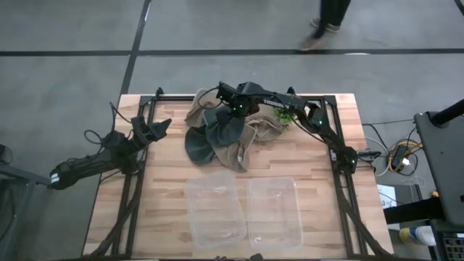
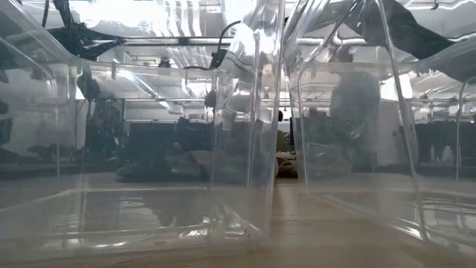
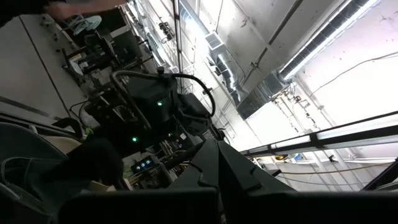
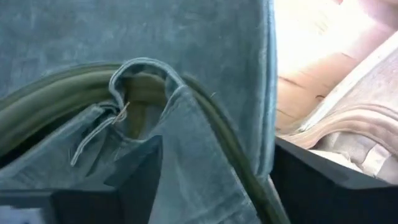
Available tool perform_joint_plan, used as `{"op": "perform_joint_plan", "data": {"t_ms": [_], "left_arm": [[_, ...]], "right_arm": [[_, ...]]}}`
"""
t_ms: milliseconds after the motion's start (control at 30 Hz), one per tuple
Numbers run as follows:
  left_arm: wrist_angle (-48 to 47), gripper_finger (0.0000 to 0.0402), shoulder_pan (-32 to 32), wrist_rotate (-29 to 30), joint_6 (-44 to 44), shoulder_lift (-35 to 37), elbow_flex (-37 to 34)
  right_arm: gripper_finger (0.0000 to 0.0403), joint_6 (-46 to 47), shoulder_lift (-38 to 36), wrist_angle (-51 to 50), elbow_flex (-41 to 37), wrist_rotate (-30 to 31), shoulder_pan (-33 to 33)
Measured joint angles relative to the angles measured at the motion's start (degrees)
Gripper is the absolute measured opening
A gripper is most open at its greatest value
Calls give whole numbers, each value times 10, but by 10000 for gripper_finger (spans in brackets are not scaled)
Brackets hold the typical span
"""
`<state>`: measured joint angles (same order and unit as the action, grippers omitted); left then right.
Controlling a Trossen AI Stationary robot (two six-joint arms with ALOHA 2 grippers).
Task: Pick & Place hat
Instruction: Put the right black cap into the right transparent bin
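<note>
A blue-grey hat point(image 1: 214, 138) lies in a pile with tan hats point(image 1: 265, 129) at the table's far middle. My right gripper point(image 1: 233, 110) hangs over the pile's far part, open. In the right wrist view the right gripper point(image 4: 217, 148) stands astride a raised fold of the blue-grey hat point(image 4: 186, 56), beside its green-lined band point(image 4: 56, 102). My left gripper point(image 1: 161, 126) rests shut at the table's left side, apart from the pile. The left wrist view looks up past the left gripper point(image 3: 216, 149) at the room's ceiling. My right gripper comes at the blue-grey hat from above, pointing down, with one open finger on either side of a raised fold point(image 4: 146, 78) by the green-lined band. The hat lies on the pile. Whether the fingers point(image 4: 134, 174) touch the cloth, I cannot tell.
Two clear plastic bins point(image 1: 214, 206) point(image 1: 275, 210) stand side by side at the table's near edge; their walls point(image 2: 253, 112) fill the low view. A small green thing point(image 1: 285, 116) lies at the pile's right. A person's legs point(image 1: 326, 22) show beyond the far edge.
</note>
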<state>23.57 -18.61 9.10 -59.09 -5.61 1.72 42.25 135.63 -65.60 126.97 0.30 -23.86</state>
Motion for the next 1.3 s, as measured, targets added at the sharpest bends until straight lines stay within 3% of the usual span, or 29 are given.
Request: {"op": "perform_joint_plan", "data": {"t_ms": [133,367,900,1300], "left_arm": [[0,0,0,0,4,0,0],[0,0,0,0,4,0,0],[0,0,0,0,-1,0,0],[0,0,0,0,-31,0,0]], "right_arm": [[190,-5,0,5,1,2,0],[28,-36,-3,9,21,10,0],[15,-24,-81,11,21,25,0],[14,-18,-217,-2,21,-43,35]]}}
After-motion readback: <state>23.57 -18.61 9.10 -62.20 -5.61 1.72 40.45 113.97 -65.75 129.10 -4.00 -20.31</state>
